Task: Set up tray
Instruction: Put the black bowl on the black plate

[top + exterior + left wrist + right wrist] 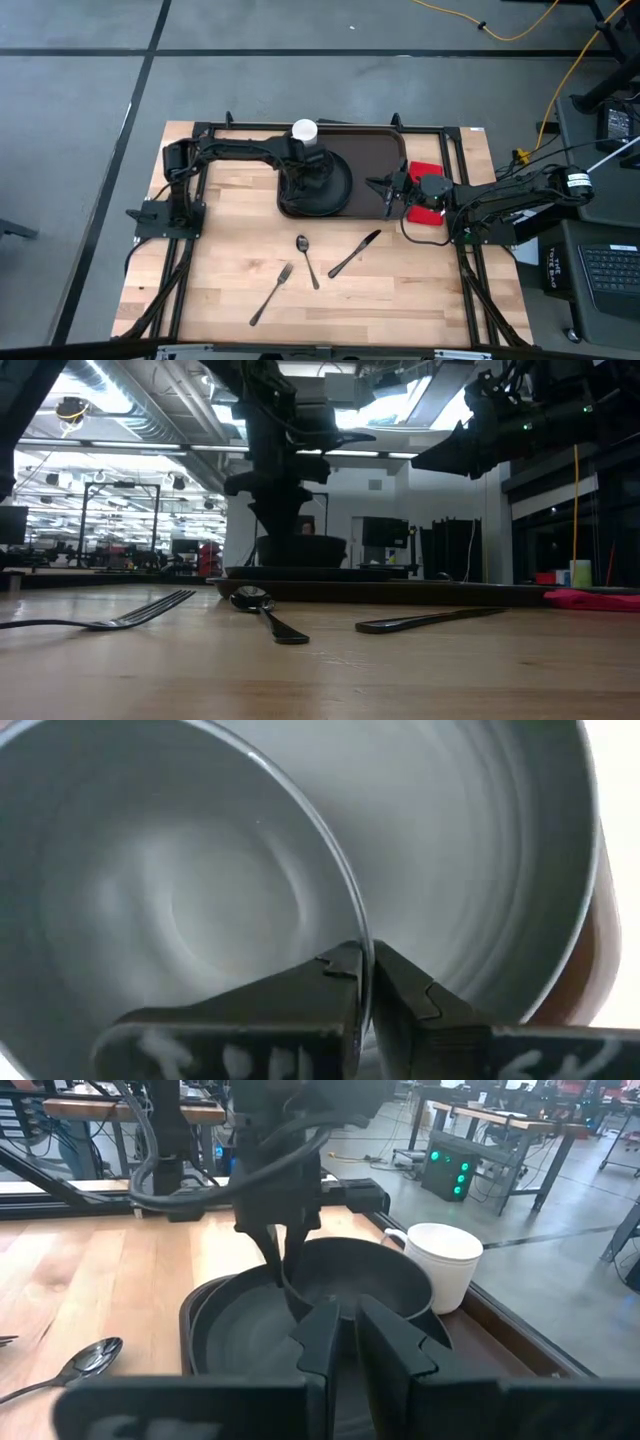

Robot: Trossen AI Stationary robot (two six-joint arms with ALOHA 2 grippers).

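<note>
Pinched at its rim by the shut fingers of the left gripper, the bowl is being placed on the plate at the left of the far-centre tray, so release and a clean lift are probably called for next, while the right gripper waits over the tray's right end, fingers narrow and empty.

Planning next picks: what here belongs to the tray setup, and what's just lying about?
Job: tray, plate, bowl pinched by left gripper, mug, fork, spoon, knife, napkin; right gripper waits over tray's right end.
Lying about: yellow cable, laptop, both off the table.
</note>
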